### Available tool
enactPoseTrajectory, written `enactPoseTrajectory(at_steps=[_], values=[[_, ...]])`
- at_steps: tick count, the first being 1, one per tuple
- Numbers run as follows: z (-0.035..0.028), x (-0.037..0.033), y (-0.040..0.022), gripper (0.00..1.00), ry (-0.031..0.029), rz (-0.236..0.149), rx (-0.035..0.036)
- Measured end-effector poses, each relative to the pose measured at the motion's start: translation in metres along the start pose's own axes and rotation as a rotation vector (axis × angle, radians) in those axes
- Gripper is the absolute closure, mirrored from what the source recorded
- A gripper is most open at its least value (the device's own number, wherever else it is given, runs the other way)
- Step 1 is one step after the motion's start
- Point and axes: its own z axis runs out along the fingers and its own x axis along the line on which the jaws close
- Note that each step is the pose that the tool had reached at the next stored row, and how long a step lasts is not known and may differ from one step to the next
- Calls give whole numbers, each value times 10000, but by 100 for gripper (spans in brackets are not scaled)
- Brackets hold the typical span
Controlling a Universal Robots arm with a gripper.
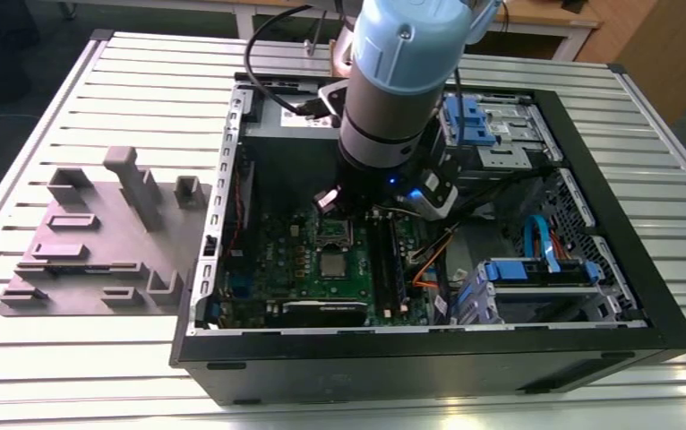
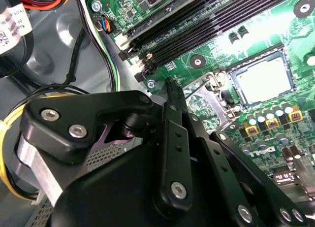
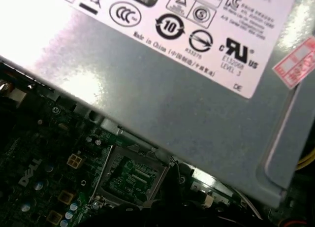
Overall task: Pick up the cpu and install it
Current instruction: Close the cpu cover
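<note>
Pincer over the board; cpu (image 2: 260, 80) seated in the socket (image 2: 257, 60).
The cpu (image 1: 333, 264) lies flat inside the socket's metal rim, pale top facing up, with nothing touching it. In the second wrist view the pincer (image 2: 171, 89) hangs above the green board near the socket, apart from the cpu; it is fully shut, and no object shows in it. The memory slots (image 2: 216, 25) run just beside the socket. In the exterior view the arm (image 1: 403, 81) reaches down into the open case (image 1: 439, 349), ending over the board near the socket. The grey tray (image 1: 92, 242) sits on the slatted worktop (image 1: 140, 376), outside the case and well apart from the socket.
</note>
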Motion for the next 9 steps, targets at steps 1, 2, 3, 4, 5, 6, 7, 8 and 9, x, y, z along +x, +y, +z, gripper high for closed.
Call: enactPoseTrajectory(at_steps=[1, 2, 3, 4, 5, 6, 7, 8, 9], values=[[-12, 1, -3, 90, -1, -1, 0], [-24, 2, -6, 90, -1, -1, -1], [-38, 4, -9, 90, 0, -1, 0], [-49, 5, -14, 90, -1, -1, -1], [-61, 7, -19, 90, -1, 0, -1], [-73, 8, -24, 90, 0, 0, -1], [-85, 9, -30, 90, 0, -1, -2], [-96, 11, -36, 90, 0, 0, -3], [-108, 12, -42, 90, 0, 0, -3]])
